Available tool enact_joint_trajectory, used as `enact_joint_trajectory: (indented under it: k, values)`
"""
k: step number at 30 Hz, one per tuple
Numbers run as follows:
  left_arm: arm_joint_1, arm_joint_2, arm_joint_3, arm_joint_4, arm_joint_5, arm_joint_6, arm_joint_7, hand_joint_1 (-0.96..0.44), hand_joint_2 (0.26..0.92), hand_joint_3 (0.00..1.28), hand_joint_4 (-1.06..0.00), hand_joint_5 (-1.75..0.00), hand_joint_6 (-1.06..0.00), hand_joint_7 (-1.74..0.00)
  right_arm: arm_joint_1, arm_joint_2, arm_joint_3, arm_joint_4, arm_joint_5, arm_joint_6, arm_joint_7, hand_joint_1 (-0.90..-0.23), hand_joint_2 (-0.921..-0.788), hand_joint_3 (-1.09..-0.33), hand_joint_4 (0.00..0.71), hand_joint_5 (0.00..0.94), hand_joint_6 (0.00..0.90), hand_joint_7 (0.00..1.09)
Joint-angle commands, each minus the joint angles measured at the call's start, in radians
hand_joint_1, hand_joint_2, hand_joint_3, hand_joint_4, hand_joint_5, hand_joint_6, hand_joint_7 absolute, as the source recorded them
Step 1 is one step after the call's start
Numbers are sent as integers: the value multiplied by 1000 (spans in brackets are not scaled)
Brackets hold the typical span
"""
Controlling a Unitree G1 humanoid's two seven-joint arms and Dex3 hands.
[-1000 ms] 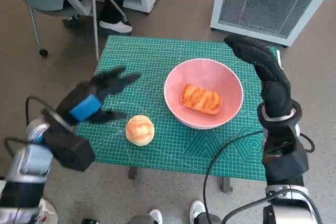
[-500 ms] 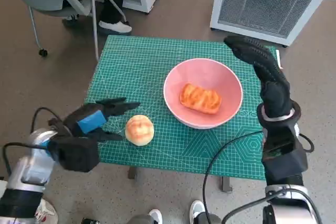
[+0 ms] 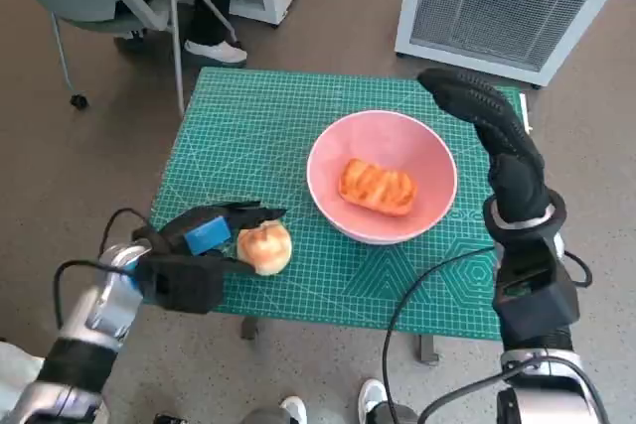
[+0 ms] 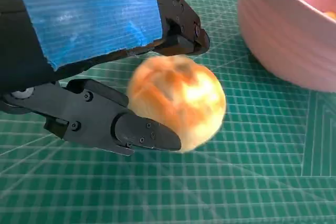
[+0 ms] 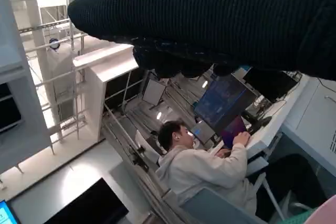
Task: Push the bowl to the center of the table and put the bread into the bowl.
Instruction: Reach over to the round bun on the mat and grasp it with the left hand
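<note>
pink bowl (image 3: 382,177) sits about mid-table with one bread piece (image 3: 379,187) already in it. left hand (image 3: 206,234) has its fingers spread around the round bun (image 3: 264,246) at the bowl's 8 o'clock, touching but not clamped yet, looks like it's lining up a grab. right hand (image 3: 484,112) hangs empty, fingers loosely stretched out, at the bowl's 2 o'clock, probably just keeping out of the way.
</note>
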Motion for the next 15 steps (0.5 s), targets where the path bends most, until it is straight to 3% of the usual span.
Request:
enact_joint_trajectory:
  k: [1, 5, 7, 8, 9, 11, 12, 15]
  values:
    - [-46, -37, -27, 76, 45, -3, 60, -112, 869, 1, -431, -17, -516, -25, 13, 0, 6, 3, 7, 8, 11, -608, -921, -823, 269, 0, 261, 86]
    - [-66, -58, -49, 130, 75, 11, 94, -22, 892, 8, -625, -23, -651, -40, 16, -1, 7, -3, 9, 10, 13, -607, -921, -824, 268, 0, 259, 90]
    - [-70, -62, -56, 144, 81, 9, 102, 30, 909, 46, -826, -75, -787, -79, 17, -1, 8, -6, 10, 11, 15, -606, -921, -826, 268, 0, 257, 93]
    - [-70, -61, -58, 147, 83, 6, 106, 37, 912, 51, -854, -82, -806, -85, 17, -2, 8, -6, 12, 11, 15, -606, -921, -826, 268, 0, 257, 94]
    - [-67, -58, -58, 144, 83, 3, 107, 24, 915, 62, -812, -467, -717, -476, 19, -3, 8, -8, 13, 11, 16, -606, -921, -827, 268, 0, 256, 96]
    - [-63, -50, -54, 132, 74, 0, 102, 13, 918, 81, -759, -822, -634, -824, 22, -5, 7, -12, 15, 12, 18, -604, -921, -827, 268, 0, 254, 99]
    - [-62, -46, -52, 125, 68, -1, 97, 9, 919, 87, -737, -955, -605, -956, 24, -6, 7, -15, 16, 13, 19, -603, -921, -827, 267, 0, 253, 101]
    - [-53, -30, -26, 77, 27, -5, 71, 4, 920, 94, -709, -1103, -571, -1127, 28, -7, 6, -21, 16, 14, 19, -602, -921, -827, 268, 0, 251, 106]
